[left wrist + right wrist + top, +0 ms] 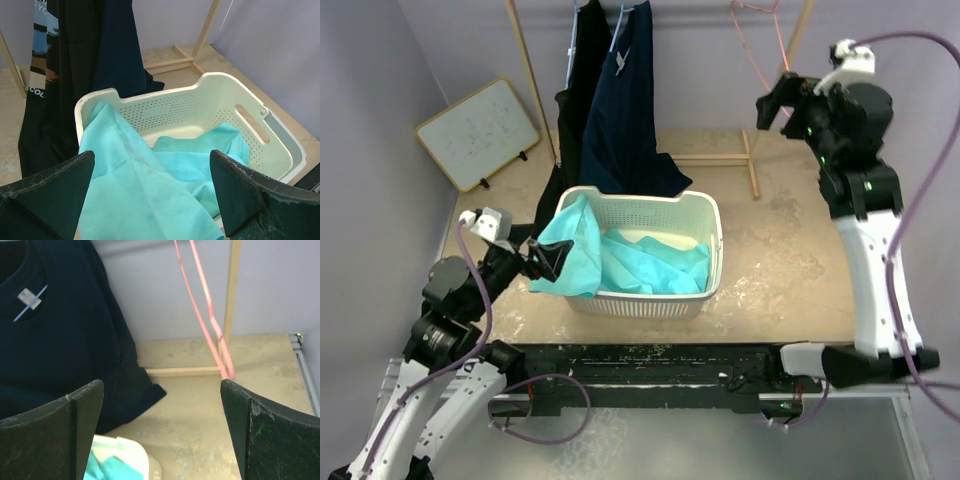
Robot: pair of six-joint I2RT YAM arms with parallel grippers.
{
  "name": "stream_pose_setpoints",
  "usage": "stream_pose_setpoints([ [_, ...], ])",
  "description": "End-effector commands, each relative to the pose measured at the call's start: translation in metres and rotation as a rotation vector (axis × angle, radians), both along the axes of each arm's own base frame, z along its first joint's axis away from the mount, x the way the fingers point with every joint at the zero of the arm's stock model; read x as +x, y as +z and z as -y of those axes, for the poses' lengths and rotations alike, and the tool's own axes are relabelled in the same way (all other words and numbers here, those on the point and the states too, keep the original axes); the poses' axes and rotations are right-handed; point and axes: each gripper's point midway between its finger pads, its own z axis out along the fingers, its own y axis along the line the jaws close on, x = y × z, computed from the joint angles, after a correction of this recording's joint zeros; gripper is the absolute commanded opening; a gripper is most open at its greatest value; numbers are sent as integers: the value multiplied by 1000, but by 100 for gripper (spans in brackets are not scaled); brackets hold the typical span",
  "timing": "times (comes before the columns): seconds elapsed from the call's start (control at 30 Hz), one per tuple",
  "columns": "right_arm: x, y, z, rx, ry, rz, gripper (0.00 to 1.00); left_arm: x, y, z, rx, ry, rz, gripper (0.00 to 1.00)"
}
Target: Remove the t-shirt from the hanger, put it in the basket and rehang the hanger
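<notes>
The navy shirt (625, 110) and black shirt (582, 90) are cropped at the overhead view's 12 o'clock edge; the pink hanger (218, 337) leaves the right wrist view there too. Marks on the whiteboard (478, 133) at 10 o'clock are too faint to read, the navy shirt's neck label (29, 298) too small.

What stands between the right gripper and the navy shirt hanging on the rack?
Nothing visible. The open right gripper has a clear gap to the navy shirt at its left; the pink hanger hangs further right, off that path.
</notes>
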Motion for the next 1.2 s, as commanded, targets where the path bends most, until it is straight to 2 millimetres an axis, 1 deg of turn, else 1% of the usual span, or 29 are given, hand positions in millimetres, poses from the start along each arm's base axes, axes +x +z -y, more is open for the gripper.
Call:
stream_pose_setpoints([
  [0.0,-68,28,21,48,-72,138,100,17,9,8,24,-2,-44,99],
  [0.03,-80,21,28,43,-108,133,100,24,2,11,51,-4,-86,99],
  [0.1,-108,7,34,49,-124,124,100,35,-3,17,104,-15,-167,99],
  [0.17,-134,-9,41,61,-148,110,100,44,-4,23,149,-32,-228,100],
  [0.2,-145,-16,43,70,-154,106,100,49,-5,26,166,-34,-261,97],
  [0.23,-158,-20,45,79,-154,112,100,54,-6,28,184,-35,-294,88],
  [0.27,-167,-28,46,85,-156,103,100,56,-14,28,213,-34,-359,79],
  [0.3,-177,-31,46,94,-155,105,100,60,-20,29,235,-29,-418,71],
  [0.33,-185,-36,46,97,-148,97,100,62,-26,29,261,-21,-476,65],
  [0.37,-194,-41,45,99,-138,93,100,64,-38,27,295,0,-557,62],
  [0.43,-206,-50,44,99,-126,73,100,65,-55,22,354,44,-668,59],
  [0.47,-211,-54,44,97,-120,67,100,63,-61,22,375,50,-703,59],
  [0.6,-229,-57,47,81,-120,74,100,54,-72,28,404,78,-749,63],
  [0.67,-235,-55,48,73,-113,86,100,51,-82,27,441,109,-782,64],
  [0.73,-239,-55,47,65,-107,90,100,48,-92,30,472,111,-814,64],
  [0.83,-244,-55,49,54,-108,92,100,45,-105,36,516,126,-840,62],
  [0.93,-248,-56,51,51,-115,96,100,44,-117,39,547,125,-865,52],
  [0.97,-250,-56,51,52,-114,98,100,44,-120,40,552,126,-873,46],
  [1.0,-251,-55,51,52,-114,104,100,44,-123,42,558,126,-877,38],
  [1.03,-252,-54,51,54,-114,110,100,45,-123,45,554,123,-874,24],
  [1.07,-253,-53,51,54,-114,114,100,47,-122,51,538,111,-866,7],
  [1.1,-254,-53,51,56,-110,117,100,51,-118,60,510,86,-846,0],
  [1.17,-253,-53,48,57,-95,117,100,57,-105,86,445,9,-798,0],
])
